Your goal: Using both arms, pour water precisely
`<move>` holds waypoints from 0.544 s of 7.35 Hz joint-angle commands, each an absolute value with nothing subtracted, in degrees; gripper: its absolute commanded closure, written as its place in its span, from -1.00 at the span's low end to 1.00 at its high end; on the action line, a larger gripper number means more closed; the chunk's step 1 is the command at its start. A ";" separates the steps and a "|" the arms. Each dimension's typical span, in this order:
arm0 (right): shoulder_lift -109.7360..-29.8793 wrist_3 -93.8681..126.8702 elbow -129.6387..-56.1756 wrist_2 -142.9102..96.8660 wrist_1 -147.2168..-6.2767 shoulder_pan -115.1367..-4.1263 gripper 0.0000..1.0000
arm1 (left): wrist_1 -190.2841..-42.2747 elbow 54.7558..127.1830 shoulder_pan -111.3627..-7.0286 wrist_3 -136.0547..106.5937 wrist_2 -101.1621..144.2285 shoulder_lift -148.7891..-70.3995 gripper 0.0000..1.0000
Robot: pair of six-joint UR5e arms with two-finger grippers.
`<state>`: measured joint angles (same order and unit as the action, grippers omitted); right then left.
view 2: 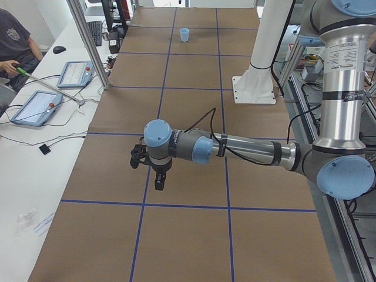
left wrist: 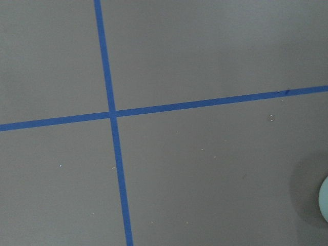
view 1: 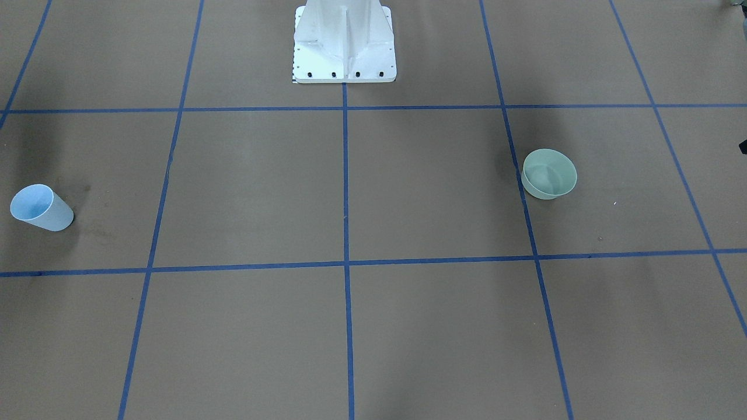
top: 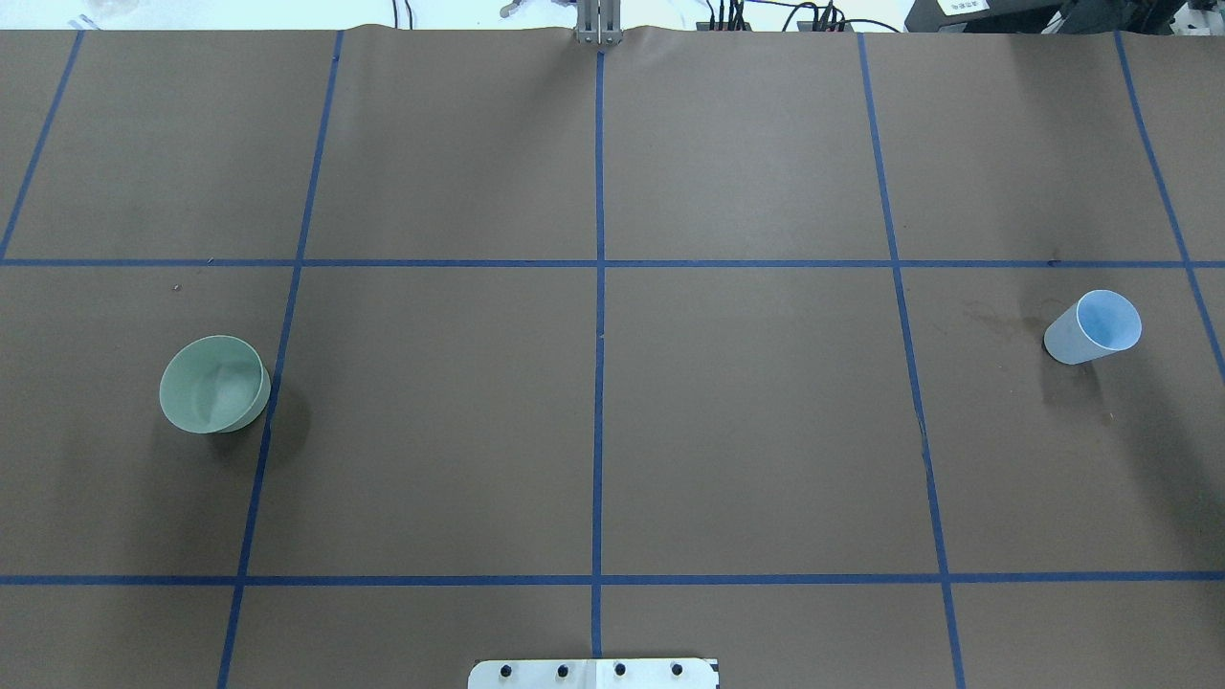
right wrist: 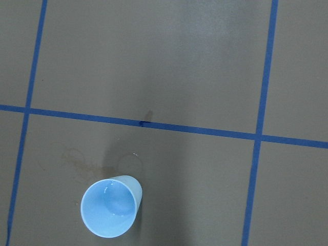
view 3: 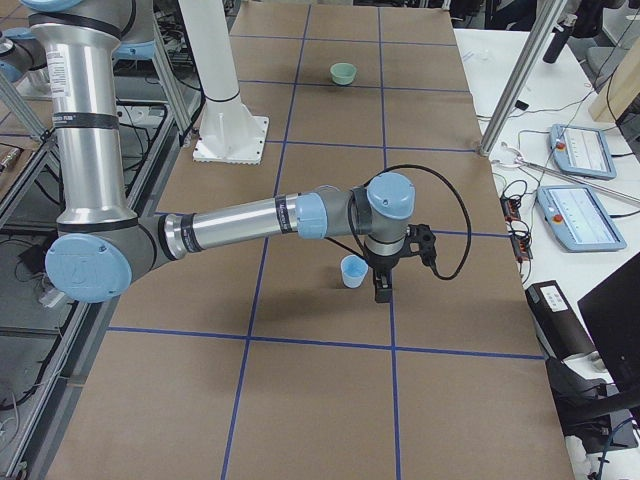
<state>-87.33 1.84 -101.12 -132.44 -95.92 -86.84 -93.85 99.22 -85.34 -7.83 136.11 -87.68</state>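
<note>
A light blue cup (top: 1094, 328) stands upright at the table's right side, and my right wrist view looks down into this cup (right wrist: 110, 206). White glints of water (right wrist: 117, 202) show at its bottom. A pale green bowl (top: 212, 384) sits at the left side; only its rim (left wrist: 324, 198) enters the left wrist view. My left gripper (view 2: 158, 181) hangs above the table, fingers pointing down. My right gripper (view 3: 381, 287) hangs well above the blue cup (view 3: 353, 271), off to one side. Both arms appear only in the side views, so I cannot tell whether either gripper is open or shut.
The white pedestal (view 1: 344, 46) is bolted at the robot's edge of the table. Blue tape lines (top: 599, 287) grid the brown table cover. A faint stain (right wrist: 82, 160) marks the cover by the cup. A side bench carries tablets (view 2: 35, 107), and a person (view 2: 12, 41) sits there.
</note>
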 commanded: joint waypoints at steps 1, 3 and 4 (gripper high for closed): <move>-87.45 1.76 -101.07 -130.43 -96.15 -86.84 -0.99 | -93.78 101.14 -85.34 -8.27 135.44 -87.71 -1.00; -87.36 1.85 -101.34 -130.52 -96.24 -86.84 -0.99 | -94.13 102.99 -85.34 -8.44 135.61 -87.45 -1.00; -87.45 1.93 -101.16 -130.52 -96.33 -86.84 -0.99 | -94.22 103.27 -85.25 -8.35 135.53 -86.76 -1.00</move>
